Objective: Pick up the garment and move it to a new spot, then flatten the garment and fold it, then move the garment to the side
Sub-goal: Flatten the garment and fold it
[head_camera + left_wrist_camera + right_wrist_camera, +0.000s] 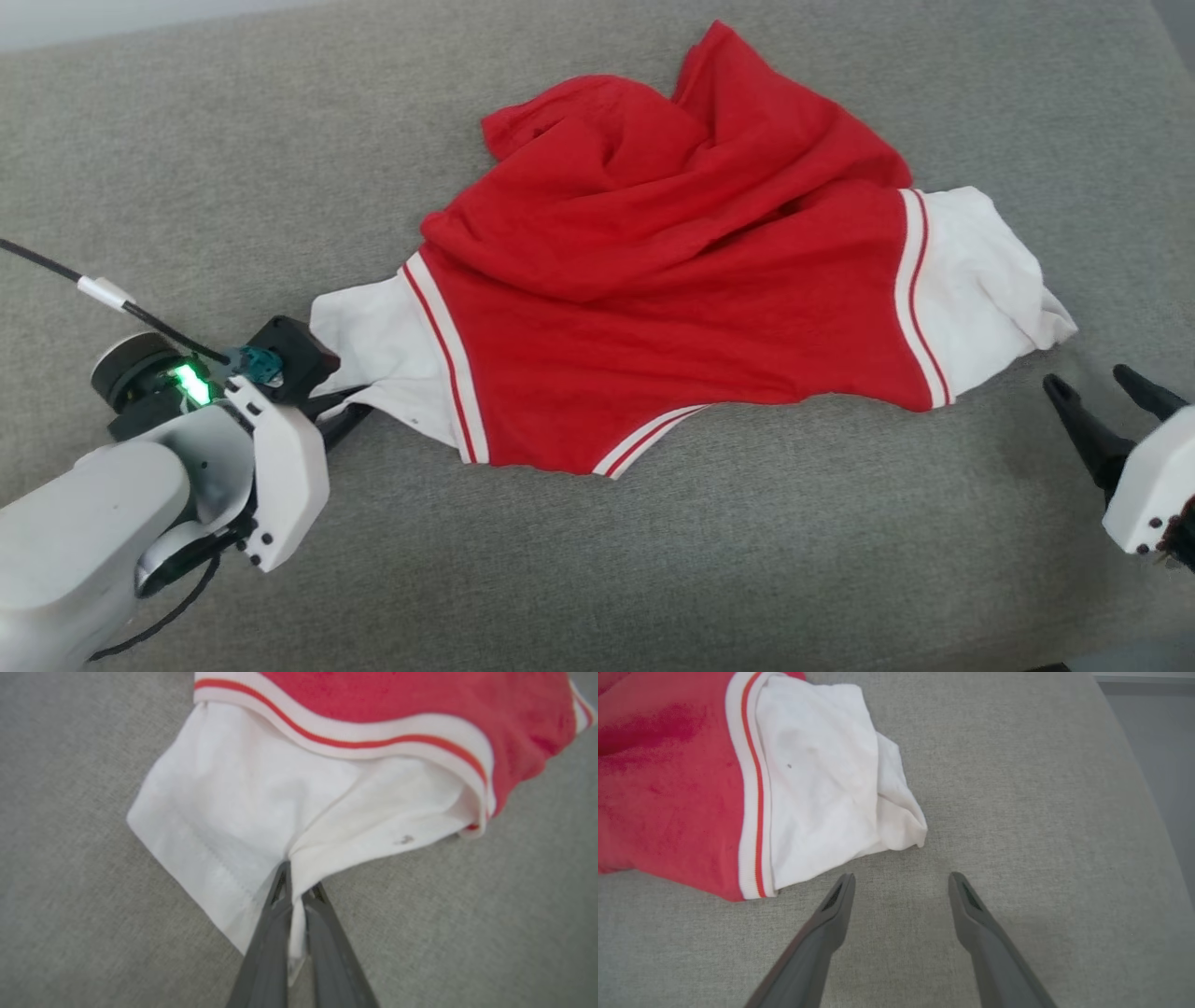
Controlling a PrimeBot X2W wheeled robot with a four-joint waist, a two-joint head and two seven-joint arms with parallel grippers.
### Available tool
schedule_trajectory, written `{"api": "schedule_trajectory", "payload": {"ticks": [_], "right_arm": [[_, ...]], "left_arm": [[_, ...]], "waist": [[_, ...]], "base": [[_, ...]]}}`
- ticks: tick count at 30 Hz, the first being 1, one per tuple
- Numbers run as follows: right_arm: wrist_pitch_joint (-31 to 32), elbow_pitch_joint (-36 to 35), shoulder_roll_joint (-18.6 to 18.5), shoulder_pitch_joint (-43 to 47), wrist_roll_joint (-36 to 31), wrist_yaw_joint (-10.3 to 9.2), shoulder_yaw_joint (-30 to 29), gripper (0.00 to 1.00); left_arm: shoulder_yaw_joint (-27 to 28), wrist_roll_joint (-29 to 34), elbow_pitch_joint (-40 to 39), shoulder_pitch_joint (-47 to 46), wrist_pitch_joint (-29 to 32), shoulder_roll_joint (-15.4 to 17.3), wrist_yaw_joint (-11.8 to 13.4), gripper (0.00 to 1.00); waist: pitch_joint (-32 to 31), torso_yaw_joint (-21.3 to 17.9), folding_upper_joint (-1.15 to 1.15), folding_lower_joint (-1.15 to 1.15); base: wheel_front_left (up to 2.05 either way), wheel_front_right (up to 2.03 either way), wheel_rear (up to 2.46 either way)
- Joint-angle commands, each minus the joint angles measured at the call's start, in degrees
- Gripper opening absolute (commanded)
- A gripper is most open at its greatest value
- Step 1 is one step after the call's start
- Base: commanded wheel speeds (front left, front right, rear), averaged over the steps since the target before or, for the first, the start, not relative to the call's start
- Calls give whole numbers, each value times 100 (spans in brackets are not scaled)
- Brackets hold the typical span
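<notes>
**Left gripper pinching one white sleeve, right gripper open beside the other**

From my remote station, the head view shows the garment (pixel 672 308) lying crumpled on a grey fabric surface (pixel 653 579). Its red body is bunched towards the far side. A white panel with striped edging sticks out at each end.

The left gripper (pixel 299 882) is clenched on the hem of the left white panel (pixel 224 812). The cloth gathers into a pucker where the two dark fingers meet. I judge this edge was chosen because it lies free of the red bulk, so lifting here should draw the fabric out.

The right gripper (pixel 901 877) is spread wide and holds nothing. It hovers just beside the right white panel (pixel 817 788), apart from it. Its fingertips point at the bare surface near the panel's loose corner. I read this as lining up a matching grip, so both ends can be raised together for the move.

The garment rests directly on the surface, not inside any bin or basket. It is not yet flattened or folded.
</notes>
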Motion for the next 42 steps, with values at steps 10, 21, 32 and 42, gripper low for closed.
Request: {"api": "schedule_trajectory", "payload": {"ticks": [10,21,32,42], "right_arm": [[977,445,-581,-1003,271,-2,803,100],[1367,1668,-621,-1519,610,-4,1610,0],[592,798,-1106,-1316,1753,-3,1135,0],[334,61,-959,-1589,2691,-1,260,0]], "left_arm": [[-160,78,14,-178,-52,-422,18,0],[-171,-16,251,-197,-292,-750,18,0],[160,-1120,153,-135,-1623,-590,18,0],[967,-2206,-625,-373,-2265,-355,18,0]], "waist": [[270,339,0,0],[355,593,0,0],[-45,669,0,0],[-115,862,0,0]], "base": [[0,0,0],[0,0,0],[0,0,0],[0,0,0]]}}
